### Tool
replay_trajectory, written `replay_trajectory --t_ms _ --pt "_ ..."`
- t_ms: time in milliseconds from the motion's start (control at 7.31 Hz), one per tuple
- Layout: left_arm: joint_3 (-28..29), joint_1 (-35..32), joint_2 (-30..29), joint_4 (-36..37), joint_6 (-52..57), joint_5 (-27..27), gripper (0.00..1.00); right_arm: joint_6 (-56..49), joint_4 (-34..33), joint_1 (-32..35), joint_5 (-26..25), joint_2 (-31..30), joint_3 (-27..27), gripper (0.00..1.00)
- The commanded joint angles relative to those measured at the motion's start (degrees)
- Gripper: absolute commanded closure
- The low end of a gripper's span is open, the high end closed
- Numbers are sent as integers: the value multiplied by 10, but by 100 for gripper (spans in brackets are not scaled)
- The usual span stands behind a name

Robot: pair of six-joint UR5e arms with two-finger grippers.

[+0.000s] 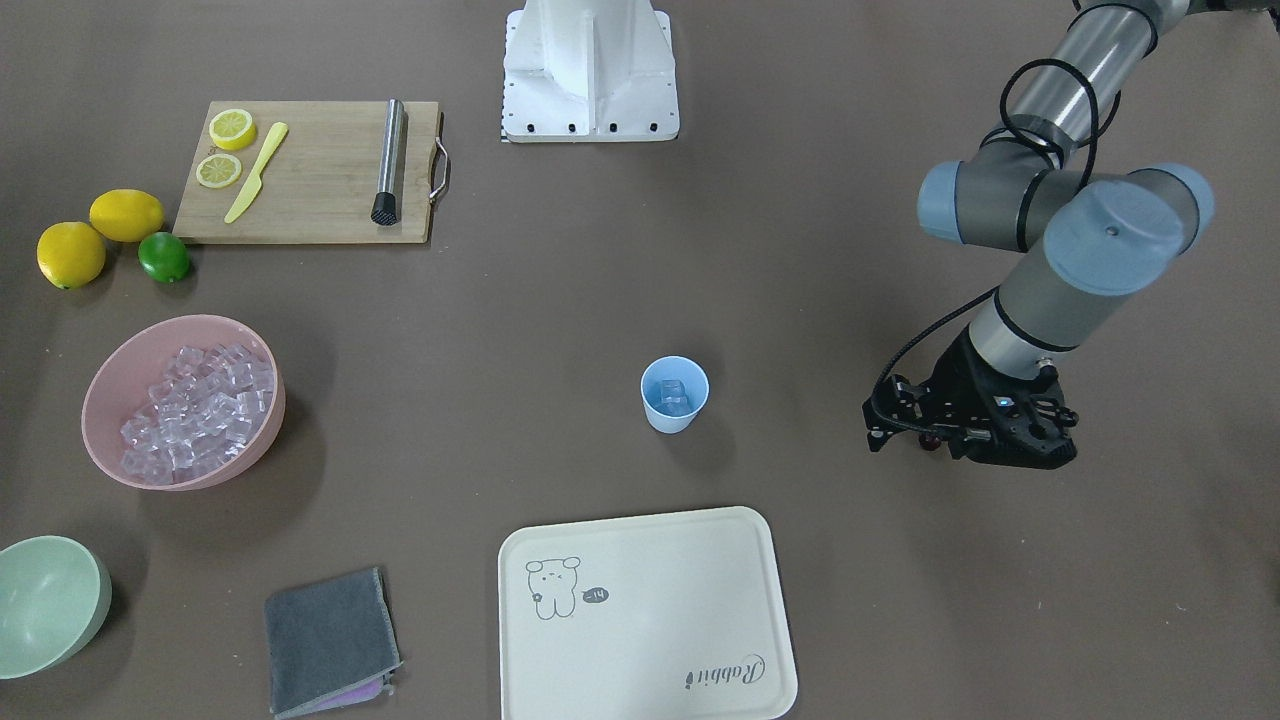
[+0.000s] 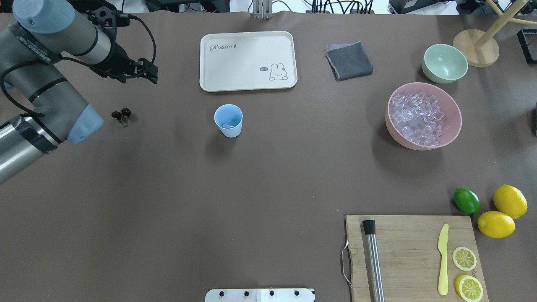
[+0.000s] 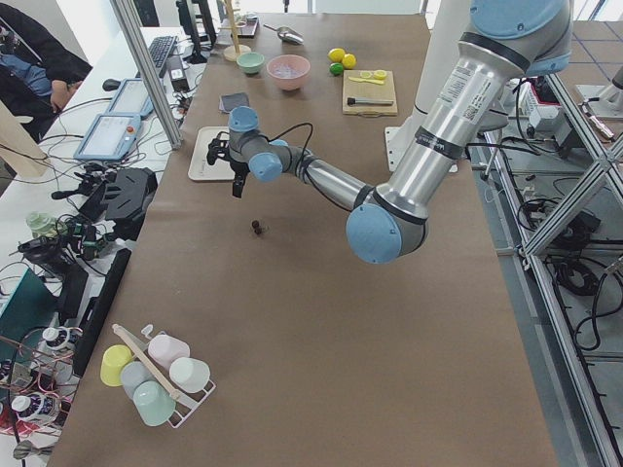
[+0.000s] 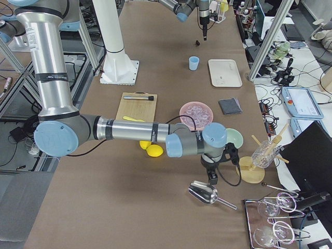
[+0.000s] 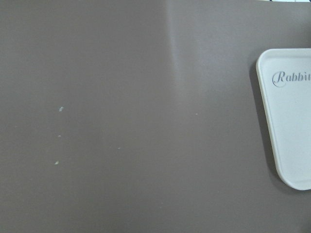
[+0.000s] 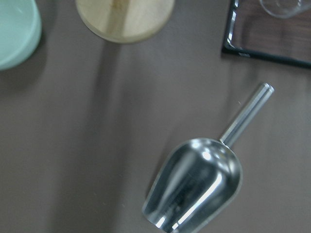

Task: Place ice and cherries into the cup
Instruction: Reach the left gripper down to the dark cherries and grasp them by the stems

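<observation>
Cherries (image 2: 121, 114) lie on the bare bench (image 2: 268, 180) in its left half, nearer the far edge than the robot's edge and well apart from the cup (image 2: 228, 120). The cup stands upright just on the robot's side of the tray (image 2: 247, 63), which sits along the far edge. We see a few cubes of ice (image 2: 228, 124) inside the cup, and many more fill the pink bowl (image 2: 419, 144) in the right half. The left gripper (image 3: 236, 187) hangs above the bench beyond the cherries, apart from them. It is released. The right gripper (image 4: 212, 178) hovers over a metal scoop (image 4: 206, 194) towards the right end, and it is released too.
</observation>
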Motion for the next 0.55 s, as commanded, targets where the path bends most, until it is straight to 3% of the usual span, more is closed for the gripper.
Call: replay_trajectory --t_ms 0,411 --pt "6 15 14 -4 19 3 2 -22 -3 40 7 -49 21 1" --pt "64 2 20 -14 117 7 2 -2 -11 44 31 -82 73 1"
